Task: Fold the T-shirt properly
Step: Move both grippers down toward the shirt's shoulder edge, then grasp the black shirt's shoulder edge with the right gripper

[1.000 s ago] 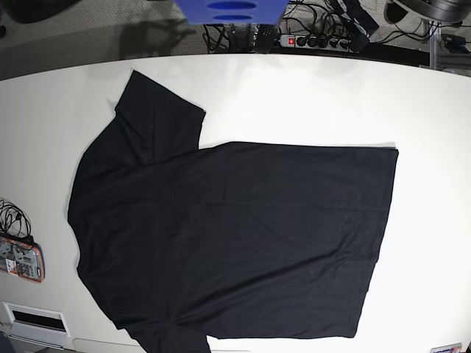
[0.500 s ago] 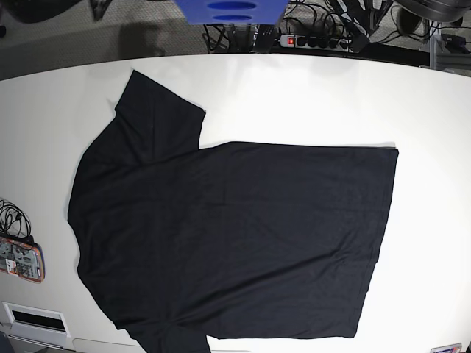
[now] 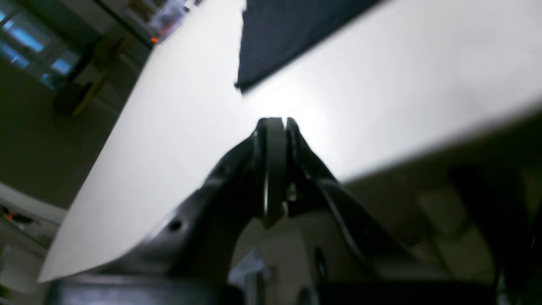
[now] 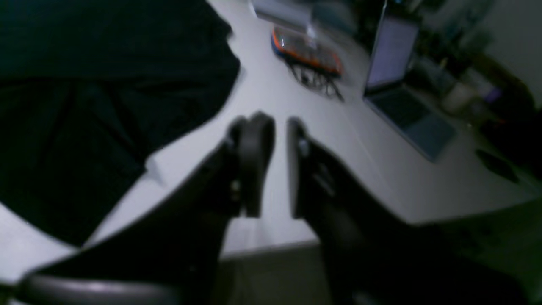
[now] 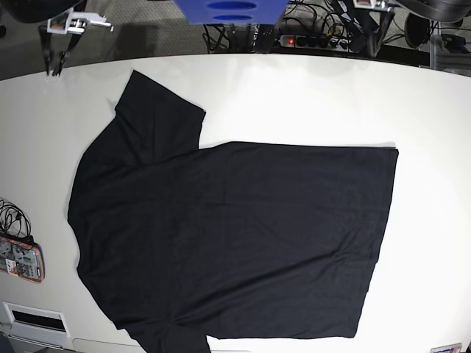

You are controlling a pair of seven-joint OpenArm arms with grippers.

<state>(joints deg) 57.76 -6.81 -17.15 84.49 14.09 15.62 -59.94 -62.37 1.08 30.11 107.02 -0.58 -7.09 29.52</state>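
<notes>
While the T-shirt lies spread flat across the middle of the white desk, one sleeve reaching toward the far edge, both arms hang beyond that edge. Pressed together and holding nothing, the left gripper points at the shirt's corner. Blurred in its view, the right gripper seems slightly spread, empty, beside the sleeve.

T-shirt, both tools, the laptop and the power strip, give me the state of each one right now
T-shirt: spread flat on the white table, unfolded, one sleeve out at the far left corner.
Left tool: shut, empty, above bare table, apart from the shirt.
Right tool: slightly open, empty, beside the shirt's edge.
Laptop: lid open.
Power strip: switch lit red.
</notes>
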